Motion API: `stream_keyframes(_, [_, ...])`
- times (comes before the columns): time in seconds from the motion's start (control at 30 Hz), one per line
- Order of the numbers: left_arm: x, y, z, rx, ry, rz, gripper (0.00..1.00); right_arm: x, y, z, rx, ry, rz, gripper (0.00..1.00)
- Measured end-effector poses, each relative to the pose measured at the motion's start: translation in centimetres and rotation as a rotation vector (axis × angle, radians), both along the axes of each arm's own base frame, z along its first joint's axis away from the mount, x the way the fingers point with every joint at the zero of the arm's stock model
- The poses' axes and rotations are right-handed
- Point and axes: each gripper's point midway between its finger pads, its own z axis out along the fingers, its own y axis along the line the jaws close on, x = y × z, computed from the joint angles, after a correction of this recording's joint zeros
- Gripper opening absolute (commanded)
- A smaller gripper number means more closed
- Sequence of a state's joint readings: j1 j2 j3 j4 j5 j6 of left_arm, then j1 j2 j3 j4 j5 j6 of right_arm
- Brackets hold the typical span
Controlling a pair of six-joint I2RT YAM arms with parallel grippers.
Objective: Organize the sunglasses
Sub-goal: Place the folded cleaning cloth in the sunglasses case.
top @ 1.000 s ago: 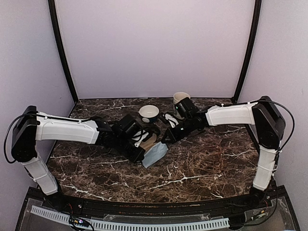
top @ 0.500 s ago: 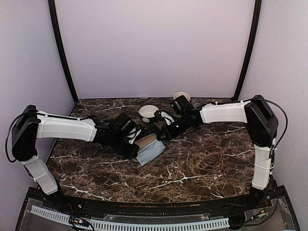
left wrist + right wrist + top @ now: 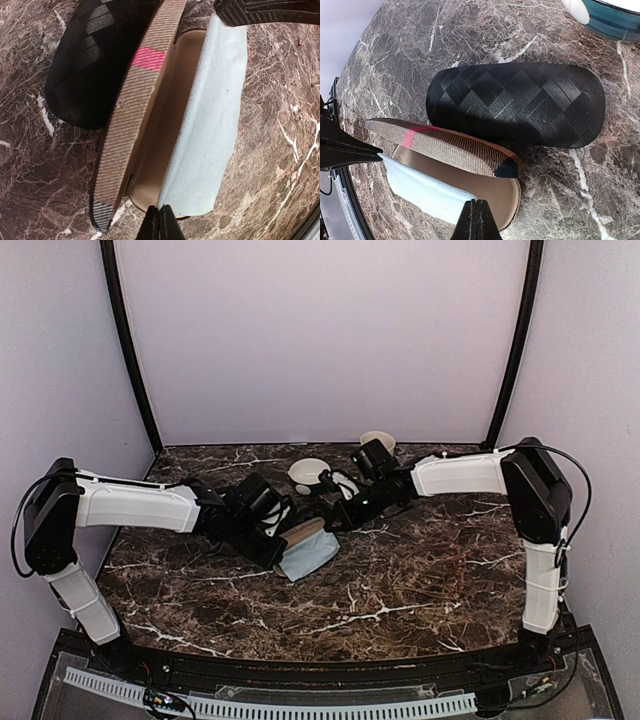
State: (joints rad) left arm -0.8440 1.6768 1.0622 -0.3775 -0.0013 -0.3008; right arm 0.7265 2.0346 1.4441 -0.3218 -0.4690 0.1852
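Two shut grippers — left gripper [image 3: 159, 216], right gripper [image 3: 476, 210] — hold the pale blue cloth by its edge, stretched along the open striped case [image 3: 135, 100].

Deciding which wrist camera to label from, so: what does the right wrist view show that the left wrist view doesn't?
Only the right wrist view: the black checkered case end to end, and a teal-and-white bowl at the top corner. Both wrist views: nearly the whole pale blue cloth, covering one side of the open case. Both: the open brown striped case with its pink stripe, the cloth, the black case beside it, the marble table.
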Motion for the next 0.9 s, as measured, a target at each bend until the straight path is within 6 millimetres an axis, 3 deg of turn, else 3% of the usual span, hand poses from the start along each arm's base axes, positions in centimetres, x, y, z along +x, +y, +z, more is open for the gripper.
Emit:
stream_keyframes(0.3, [0.6, 0.5, 0.0, 0.021, -0.023, 0.020, 0.00, 0.2, 0.5, 0.5, 0.010, -0.012, -0.002, 0.00])
stream_keyframes(0.6, [0.7, 0.8, -0.1, 0.037, -0.029, 0.028, 0.00, 0.2, 0.7, -0.9, -0.013, -0.005, -0.007, 0.00])
stream_keyframes(0.9, [0.6, 0.8, -0.4, 0.039, -0.020, 0.025, 0.00, 0.1, 1.1, -0.9, -0.014, -0.009, -0.001, 0.00])
